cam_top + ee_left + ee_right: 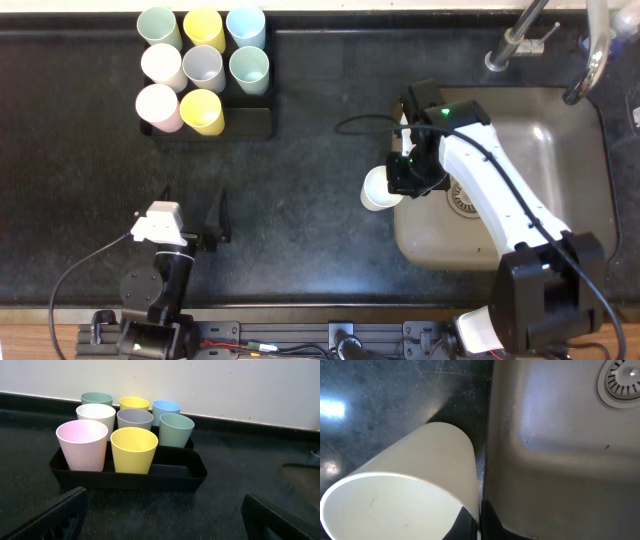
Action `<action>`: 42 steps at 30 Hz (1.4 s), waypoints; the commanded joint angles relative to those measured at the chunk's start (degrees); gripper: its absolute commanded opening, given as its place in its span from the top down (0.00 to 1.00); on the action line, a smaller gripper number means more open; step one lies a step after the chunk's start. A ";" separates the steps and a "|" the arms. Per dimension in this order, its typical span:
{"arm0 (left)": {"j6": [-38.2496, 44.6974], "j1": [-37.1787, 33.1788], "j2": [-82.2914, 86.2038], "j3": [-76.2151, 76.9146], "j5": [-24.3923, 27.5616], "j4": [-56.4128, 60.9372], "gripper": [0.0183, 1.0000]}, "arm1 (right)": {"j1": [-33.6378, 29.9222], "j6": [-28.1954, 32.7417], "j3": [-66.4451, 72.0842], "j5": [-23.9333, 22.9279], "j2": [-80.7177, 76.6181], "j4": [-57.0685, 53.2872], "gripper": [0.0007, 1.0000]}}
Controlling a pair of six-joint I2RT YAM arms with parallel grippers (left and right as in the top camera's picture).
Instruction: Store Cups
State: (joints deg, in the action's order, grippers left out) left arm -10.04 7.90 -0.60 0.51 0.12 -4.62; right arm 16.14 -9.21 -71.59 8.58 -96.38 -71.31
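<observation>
Hiding most of my right gripper (400, 182), the white cup (410, 500) leaves just the two dark fingertips visible, one on each side of its wall. I am clamped on that cup, which lies tilted, its mouth toward my wrist camera, above the counter (320, 240) just beside the sink (555, 440) rim. Its lip is cut off at the picture's edge. My left gripper (165, 515) stands wide open, holding nothing. The black tray (190, 472) holds eight upright cups; its corner beside the front yellow cup (132, 450) is bare.
</observation>
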 commanded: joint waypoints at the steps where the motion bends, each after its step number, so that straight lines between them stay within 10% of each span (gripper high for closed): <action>1: 1.27 0.22 0.44 -0.07 -0.37 -0.22 0.00 | 2.93 -1.25 -1.84 0.09 6.08 1.73 0.96; 12: 1.27 0.20 0.44 -0.07 -0.37 -0.22 0.00 | 10.82 -10.19 -23.45 -0.59 10.23 -0.79 0.96; 25: 1.27 0.22 0.44 -0.07 -0.37 -0.22 0.00 | 22.40 -12.04 -63.49 -1.81 -22.84 -9.31 0.96; 42: 1.27 0.22 0.44 -0.07 -0.37 -0.22 0.00 | 23.47 -15.69 -66.69 -6.75 -34.58 -7.67 0.96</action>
State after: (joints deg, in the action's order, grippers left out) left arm -10.04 7.90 -0.60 0.51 -0.01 -4.64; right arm 39.79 -23.97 -136.51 3.44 -129.32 -79.46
